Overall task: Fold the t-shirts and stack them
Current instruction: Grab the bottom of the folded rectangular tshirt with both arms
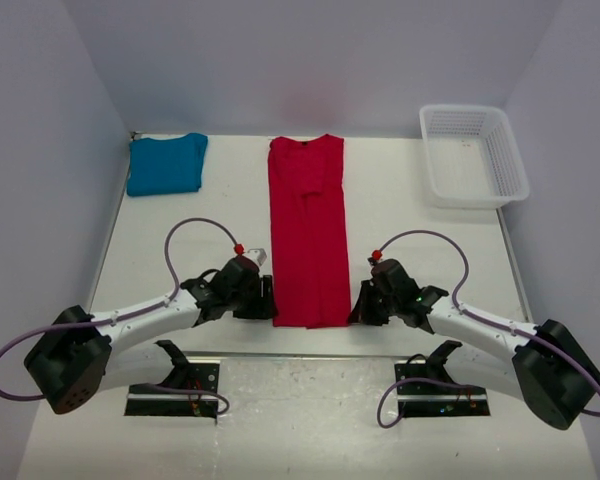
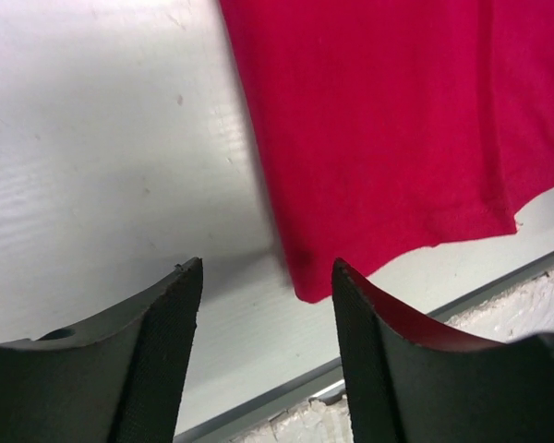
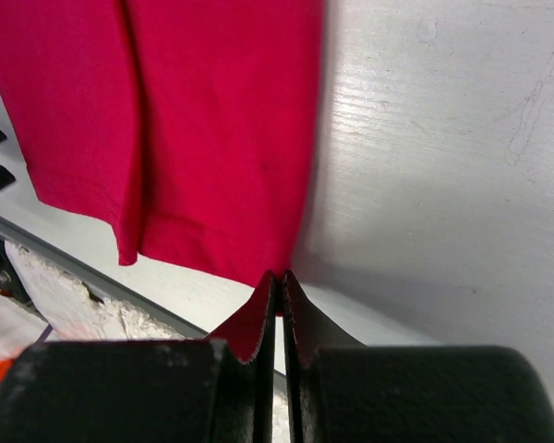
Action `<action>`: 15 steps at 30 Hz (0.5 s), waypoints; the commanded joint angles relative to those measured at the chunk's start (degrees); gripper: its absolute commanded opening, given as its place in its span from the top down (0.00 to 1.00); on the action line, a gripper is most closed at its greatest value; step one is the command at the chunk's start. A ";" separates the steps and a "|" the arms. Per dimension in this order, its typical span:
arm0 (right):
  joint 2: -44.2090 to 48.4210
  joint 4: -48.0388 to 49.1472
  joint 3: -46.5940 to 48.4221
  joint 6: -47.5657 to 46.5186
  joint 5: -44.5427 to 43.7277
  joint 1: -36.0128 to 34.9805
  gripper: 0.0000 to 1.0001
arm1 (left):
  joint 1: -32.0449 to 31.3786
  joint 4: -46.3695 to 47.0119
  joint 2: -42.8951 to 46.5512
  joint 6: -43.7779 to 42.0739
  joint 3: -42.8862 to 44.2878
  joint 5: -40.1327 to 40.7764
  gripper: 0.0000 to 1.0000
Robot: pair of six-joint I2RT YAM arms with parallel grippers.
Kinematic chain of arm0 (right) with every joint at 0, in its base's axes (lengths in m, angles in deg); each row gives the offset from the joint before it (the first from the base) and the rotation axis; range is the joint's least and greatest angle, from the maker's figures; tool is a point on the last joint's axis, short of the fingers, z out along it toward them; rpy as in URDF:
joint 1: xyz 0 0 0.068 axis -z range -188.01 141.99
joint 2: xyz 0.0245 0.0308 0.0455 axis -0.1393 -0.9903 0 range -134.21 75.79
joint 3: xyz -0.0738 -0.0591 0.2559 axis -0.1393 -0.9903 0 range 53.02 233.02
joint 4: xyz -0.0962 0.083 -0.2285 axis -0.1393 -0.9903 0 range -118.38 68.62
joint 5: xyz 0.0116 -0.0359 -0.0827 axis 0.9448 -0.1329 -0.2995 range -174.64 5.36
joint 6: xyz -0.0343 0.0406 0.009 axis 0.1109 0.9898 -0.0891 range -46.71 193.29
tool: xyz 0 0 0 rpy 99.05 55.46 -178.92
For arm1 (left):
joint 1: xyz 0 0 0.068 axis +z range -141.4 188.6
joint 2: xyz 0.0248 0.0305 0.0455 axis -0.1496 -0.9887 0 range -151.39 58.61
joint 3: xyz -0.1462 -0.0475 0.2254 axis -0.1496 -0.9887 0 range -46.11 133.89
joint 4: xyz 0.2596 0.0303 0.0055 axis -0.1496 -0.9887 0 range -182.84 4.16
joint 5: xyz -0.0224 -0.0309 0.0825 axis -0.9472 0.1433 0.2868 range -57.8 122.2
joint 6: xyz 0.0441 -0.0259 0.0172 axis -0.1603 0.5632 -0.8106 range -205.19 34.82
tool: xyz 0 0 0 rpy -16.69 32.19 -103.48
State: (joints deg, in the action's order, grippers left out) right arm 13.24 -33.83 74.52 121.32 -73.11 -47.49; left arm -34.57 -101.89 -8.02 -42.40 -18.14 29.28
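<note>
1. Top external view: the teal-blue t-shirt [image 1: 165, 165] lies folded on the table [image 1: 400, 230]. It is far ahead of the left gripper [image 1: 268, 298], off to its left and well apart from it.
2. The left gripper sits low over the table, just beside the left edge of the red t-shirt [image 1: 308, 235]. In the left wrist view its jaws stand partly open and hold nothing. The shirt's near corner lies flat just ahead of the gap, closer to the right-hand finger [image 2: 374, 360].
3. The red t-shirt is a long, thin strip with its sides folded in. It lies between the two grippers. Its bottom edge is next to both sets of jaws, and its neck end is far ahead of them.
4. The right gripper [image 1: 362, 303] is just beside the shirt's right edge. In the right wrist view its jaws are pressed tight together. The tips touch the shirt's near corner. I cannot tell if any cloth is pinched between them.
5. The white mesh basket [image 1: 473, 155] is far ahead of the right gripper, off to its right. Its mesh floor shows inside. Both shirts lie on the table, outside it.
</note>
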 commanded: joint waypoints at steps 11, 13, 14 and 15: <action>2.25 0.06 -0.67 -0.31 -0.46 -0.33 1.00 | -8.23 4.45 -6.05 7.49 0.60 1.86 0.49; 2.43 0.05 -0.67 -0.31 -0.46 -0.33 1.00 | -8.76 4.71 -7.02 7.75 0.60 2.04 0.50; 2.51 0.05 -0.75 -0.31 -0.54 -0.24 1.00 | -9.03 4.63 -7.46 7.84 0.60 2.13 0.51; 2.51 -0.03 -0.67 -0.22 -0.54 -0.33 1.00 | -9.29 4.54 -7.55 8.01 0.51 2.39 0.53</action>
State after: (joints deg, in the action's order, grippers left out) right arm 14.58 -33.96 74.10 121.28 -73.11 -47.49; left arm -42.97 -96.10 -13.92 -36.00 -17.61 29.74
